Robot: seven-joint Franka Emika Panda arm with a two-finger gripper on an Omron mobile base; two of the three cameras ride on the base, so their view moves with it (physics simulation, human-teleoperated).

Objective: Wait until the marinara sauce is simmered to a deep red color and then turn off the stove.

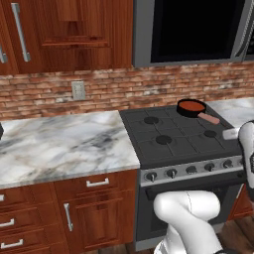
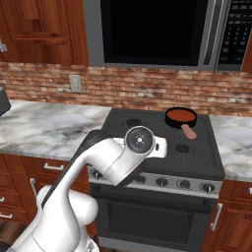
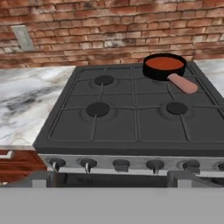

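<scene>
The marinara sauce (image 1: 191, 105) (image 2: 180, 115) (image 3: 164, 63) is a flat orange-red disc in a small dark pan (image 3: 151, 72) on the back right burner of the stove (image 1: 178, 144) (image 2: 197, 152) (image 3: 131, 122). The pan's reddish handle (image 3: 183, 83) points toward the front right. A row of dark knobs (image 3: 121, 165) (image 1: 171, 173) (image 2: 184, 184) runs along the steel front strip. My gripper (image 3: 111, 178) hangs open in front of the stove above knob height, fingers wide apart, with nothing between them. It touches no knob.
A black-windowed microwave (image 1: 198, 30) (image 2: 157, 29) hangs above the stove. Marble counter (image 1: 59, 144) (image 2: 44, 128) lies to the left, with more at the right (image 2: 234, 142). A wall outlet (image 1: 78, 90) (image 3: 22, 37) sits in the brick backsplash. Wooden drawers (image 1: 96, 198) stand below the counter.
</scene>
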